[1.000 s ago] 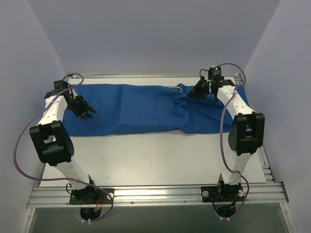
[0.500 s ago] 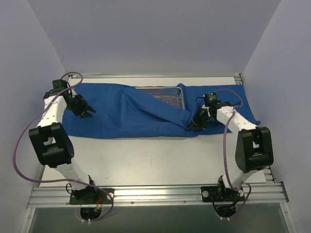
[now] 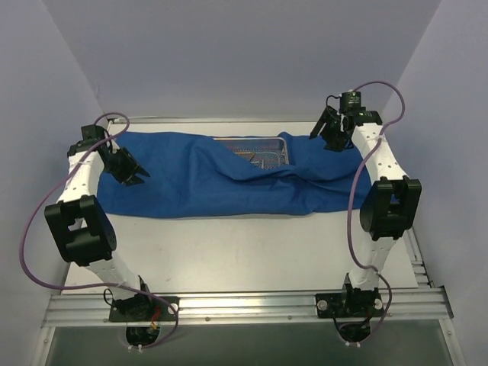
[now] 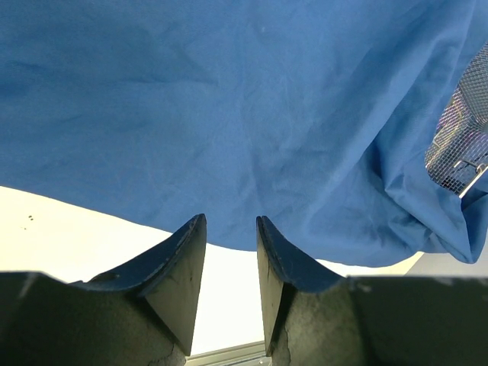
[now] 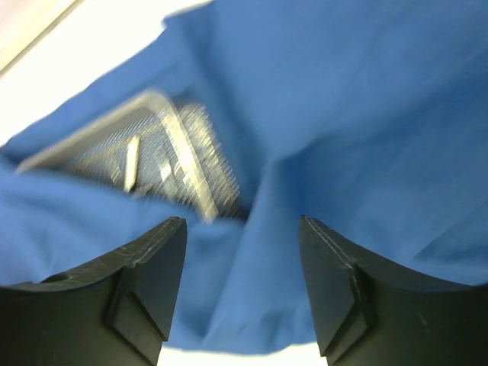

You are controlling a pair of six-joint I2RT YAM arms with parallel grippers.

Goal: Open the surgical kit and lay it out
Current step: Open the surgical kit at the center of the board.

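1. Cloth comes first: the royal-blue wrap (image 3: 175, 175) is lying across the far half of the white table (image 3: 229, 244). It is resting flat on its left side and bunching into soft folds on the right.
2. The wire-mesh tray (image 3: 263, 147) is sitting on the wrap, right of centre. You are seeing only its far part and right corner, because a fold of the wrap is draping over its near side.
3. Thin steel instruments (image 3: 258, 158) are showing inside the exposed mesh. The right wrist view is blurring them, so you cannot count them.
4. Your left gripper (image 4: 231, 221) is hovering over the wrap's left end. Its fingers are standing a narrow gap apart and pinching nothing.
5. Your right gripper (image 5: 244, 225) is hanging above the wrap's far right part, to the right of the tray. Its fingers are spreading wide with nothing between them.
6. Purple cables (image 3: 27, 229) are looping out beside each arm, and an aluminium rail (image 3: 244, 305) at the near edge is carrying both bases.
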